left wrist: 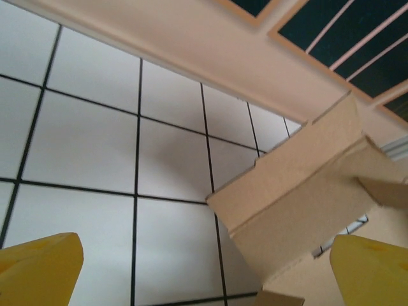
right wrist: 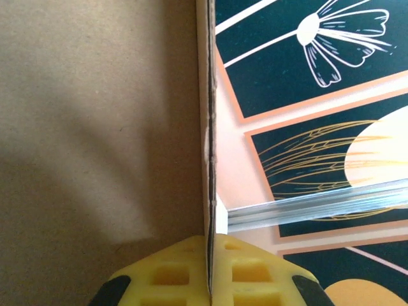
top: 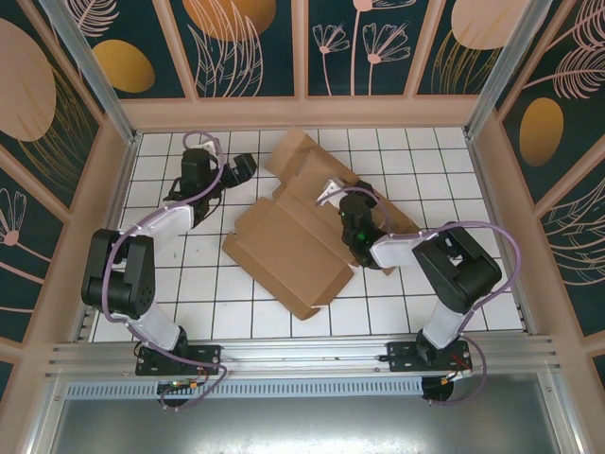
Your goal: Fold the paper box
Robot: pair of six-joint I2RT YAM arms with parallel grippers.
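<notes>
The yellow fingers of the right jaws lie nearest the right wrist camera. They are pressed together on the thin edge of a panel of the paper box. The cardboard edge runs straight down into the seam between them, so the right jaws are closed on the paper box. The panel is seen edge-on, with its brown face to the left of the edge.

In the top external view the paper box lies near the middle of the white gridded worktop. It is partly unfolded: a broad panel lies toward the near side, and further flaps extend toward the far wall. The right arm reaches over the right side of the box.

The left jaws stand wide apart. Their yellow fingers show at the two lower corners of the left wrist view. A raised, creased flap of the paper box lies ahead, closer to the right-hand finger. Whether that finger touches the cardboard cannot be told. In the top external view the left arm extends over the far-left part of the worktop, with its jaws just beside the box's far-left flap.
</notes>
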